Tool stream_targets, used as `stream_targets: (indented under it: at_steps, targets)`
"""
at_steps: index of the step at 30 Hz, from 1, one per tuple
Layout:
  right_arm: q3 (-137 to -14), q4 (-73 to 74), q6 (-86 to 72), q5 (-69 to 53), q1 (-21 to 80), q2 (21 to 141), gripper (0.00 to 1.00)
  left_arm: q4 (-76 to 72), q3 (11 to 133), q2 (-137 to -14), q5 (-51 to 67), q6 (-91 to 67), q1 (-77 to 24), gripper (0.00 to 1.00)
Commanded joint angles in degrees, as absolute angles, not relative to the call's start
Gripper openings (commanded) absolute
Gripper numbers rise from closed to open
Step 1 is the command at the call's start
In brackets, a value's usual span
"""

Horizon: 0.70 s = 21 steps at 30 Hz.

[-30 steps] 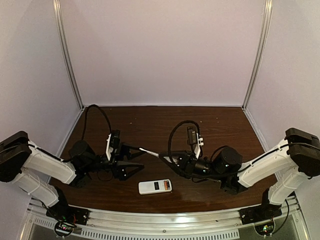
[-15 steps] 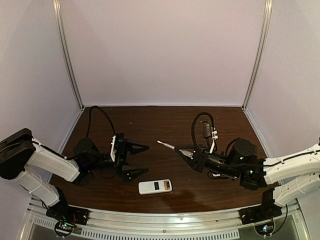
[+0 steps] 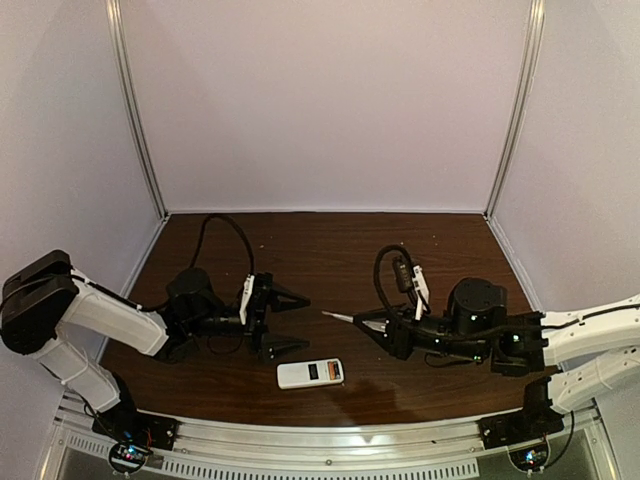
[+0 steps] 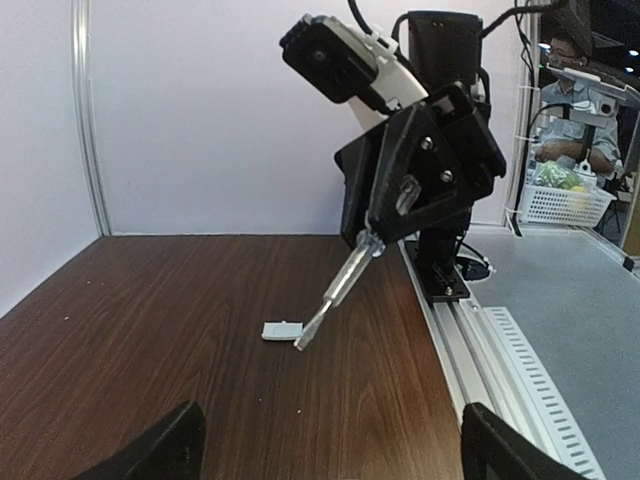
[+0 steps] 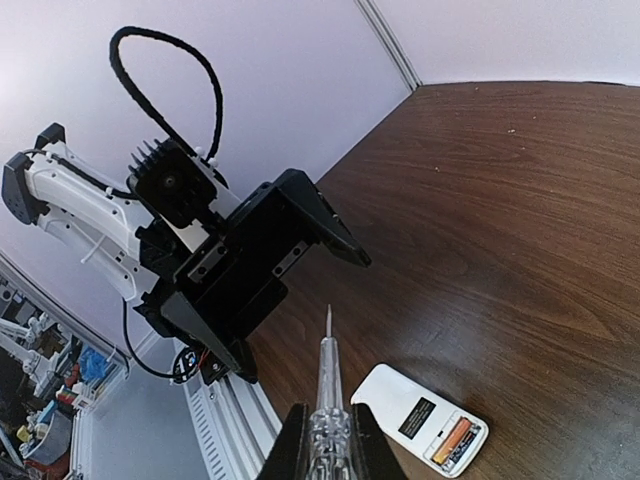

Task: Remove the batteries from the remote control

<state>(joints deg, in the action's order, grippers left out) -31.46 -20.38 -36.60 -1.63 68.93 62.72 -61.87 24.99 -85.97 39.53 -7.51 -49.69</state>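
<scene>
The remote control (image 3: 310, 373) lies back up near the table's front edge, between the two arms. Its compartment is uncovered at the right end, and the batteries (image 5: 452, 440) lie inside, the nearer one orange. My left gripper (image 3: 286, 322) stands open and empty just left of and behind the remote (image 5: 420, 420). In its own view the left gripper (image 4: 335, 455) shows only two dark fingertips at the bottom edge. My right gripper (image 3: 377, 326) is shut on a clear-handled screwdriver (image 5: 327, 385). The screwdriver's tip (image 3: 326, 314) points left toward the left gripper (image 5: 260, 270).
A small flat white square piece (image 4: 282, 330) lies on the wood under the screwdriver (image 4: 335, 290). Pale walls close the table on three sides. A metal rail (image 3: 320, 440) runs along the front edge. Both wrist cables loop above the arms.
The left gripper opened off the screwdriver's tip, and the right gripper drew back to the right with the screwdriver. The left gripper has since shifted a little toward the middle. The remote has not moved.
</scene>
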Motion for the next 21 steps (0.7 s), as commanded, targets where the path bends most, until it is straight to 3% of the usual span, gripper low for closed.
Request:
stream_targets:
  at_steps: [1,8,17,21]
  targets:
    - [-32.8,-18.2,-33.5,-5.5,70.1,62.5,0.0,-61.5,28.2,-89.0,47.6,-7.8,-49.4,0.87]
    - [-36.9,-16.0,-30.3,-8.0,72.5,66.4,0.0,-62.7,28.6,-88.9,55.3,-8.8,-49.5,0.65]
    - [-39.3,-14.9,-29.6,-7.1,73.0,68.5,0.0,-54.1,32.1,-89.1,51.9,-5.3,-51.9,0.31]
    - [-39.3,-14.9,-29.7,-6.3,73.2,68.6,0.0,-51.5,33.3,-89.0,50.7,-4.7,-52.9,0.22]
